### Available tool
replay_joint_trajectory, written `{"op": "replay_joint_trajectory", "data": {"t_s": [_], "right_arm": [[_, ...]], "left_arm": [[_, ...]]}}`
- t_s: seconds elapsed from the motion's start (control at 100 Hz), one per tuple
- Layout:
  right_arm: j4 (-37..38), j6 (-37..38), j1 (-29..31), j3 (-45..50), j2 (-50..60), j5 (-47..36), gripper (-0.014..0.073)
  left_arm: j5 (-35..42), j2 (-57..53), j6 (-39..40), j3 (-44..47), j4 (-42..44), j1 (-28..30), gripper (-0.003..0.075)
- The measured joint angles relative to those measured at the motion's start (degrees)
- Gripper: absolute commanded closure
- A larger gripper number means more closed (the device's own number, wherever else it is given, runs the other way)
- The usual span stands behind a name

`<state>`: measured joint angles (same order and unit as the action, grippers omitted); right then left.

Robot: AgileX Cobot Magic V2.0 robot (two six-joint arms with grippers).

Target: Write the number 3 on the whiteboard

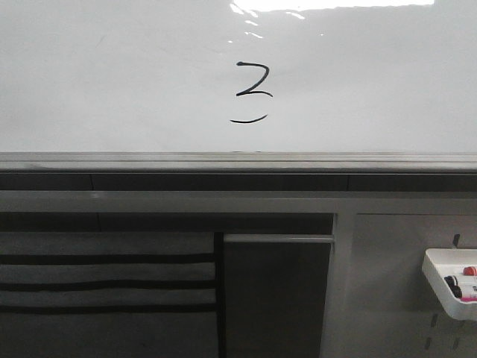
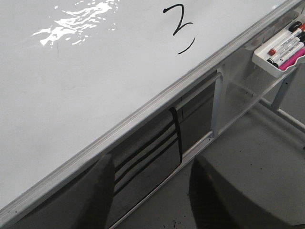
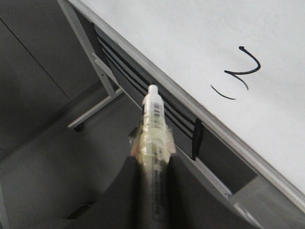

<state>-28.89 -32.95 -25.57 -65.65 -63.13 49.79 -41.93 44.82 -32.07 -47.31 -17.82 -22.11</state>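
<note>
step: finish 3 | thin black marker 3 (image 1: pixel 253 91) at 12 o'clock on glossy white whiteboard (image 1: pixel 112 82), bottom stroke detached | my right hand (image 3: pixel 153 143) grips white-barrelled marker (image 3: pixel 155 124), off board | left hand (image 2: pixel 150 191) wide, empty | tip: rejoin lower curve lightly

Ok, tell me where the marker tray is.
In the front view the marker tray hangs at the far right, below the whiteboard and its grey rail, well right of and lower than the drawn 3.
</note>
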Motion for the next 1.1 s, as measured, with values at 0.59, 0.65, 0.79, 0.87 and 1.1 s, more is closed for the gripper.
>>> {"op": "replay_joint_trajectory", "data": {"t_s": [0.59,0.65,0.79,0.87,1.1], "right_arm": [[-3.8,-27.42,0.0,0.0,-2.39,2.85,0.059],[-6.39,-31.39,0.0,0.0,-3.58,2.85,0.059],[-13.21,-42.37,0.0,0.0,-6.5,4.19,0.059],[-17.13,-47.79,0.0,0.0,-7.82,4.41,0.059],[-19.5,-54.53,0.0,0.0,-9.78,4.41,0.059]], "left_arm": [[1.08,0.0,0.0,0.0,-0.69,0.0,0.0382],[1.35,0.11,0.0,0.0,-0.69,0.0,0.0382],[1.75,2.29,-2.88,0.0,-0.92,-1.15,0.0382],[1.99,5.04,-7.87,0.0,-0.92,-4.36,0.0382],[4.15,13.7,-18.97,-2.44,-0.92,-15.53,0.0382]]}}
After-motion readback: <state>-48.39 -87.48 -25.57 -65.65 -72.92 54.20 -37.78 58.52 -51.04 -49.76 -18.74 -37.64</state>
